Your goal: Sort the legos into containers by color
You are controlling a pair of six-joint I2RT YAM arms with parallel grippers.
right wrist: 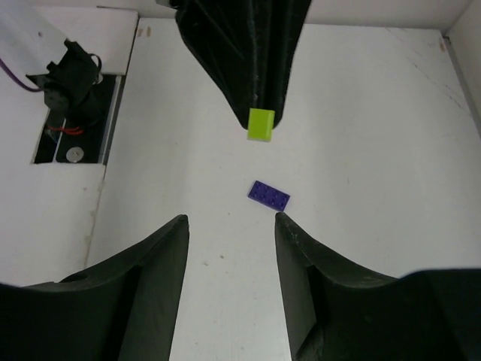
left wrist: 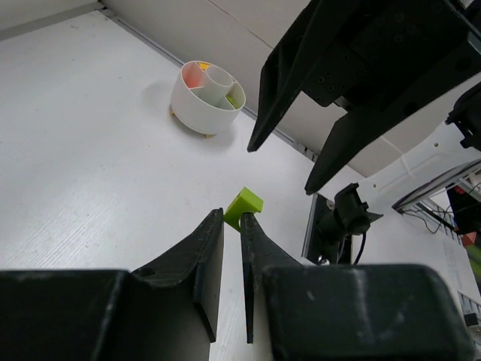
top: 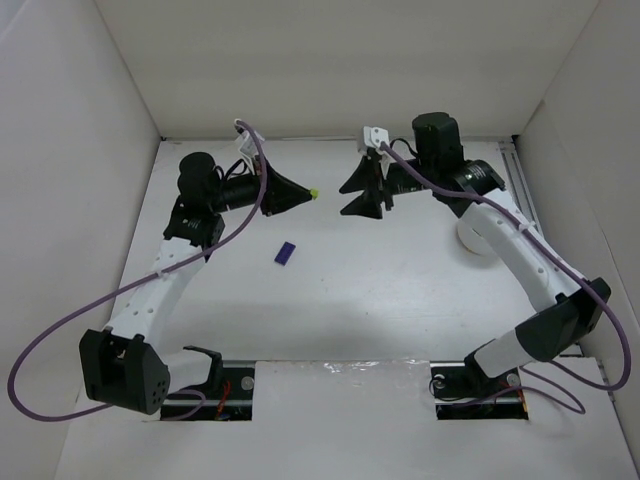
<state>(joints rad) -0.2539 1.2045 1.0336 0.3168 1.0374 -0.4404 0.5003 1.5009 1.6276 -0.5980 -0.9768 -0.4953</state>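
left pincer (left wrist: 231,216) clamped on lime lego (left wrist: 244,207) | right pincer (right wrist: 231,219) apart, facing | purple lego (right wrist: 268,195) loose

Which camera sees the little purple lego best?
The right wrist view: the purple lego lies flat, close enough to show its studs. The top view shows only a tiny purple speck. The left wrist view misses it.

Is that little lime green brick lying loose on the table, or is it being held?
Held. The left end effector is shut on the lime green brick, pinching one end of it at its very tips.
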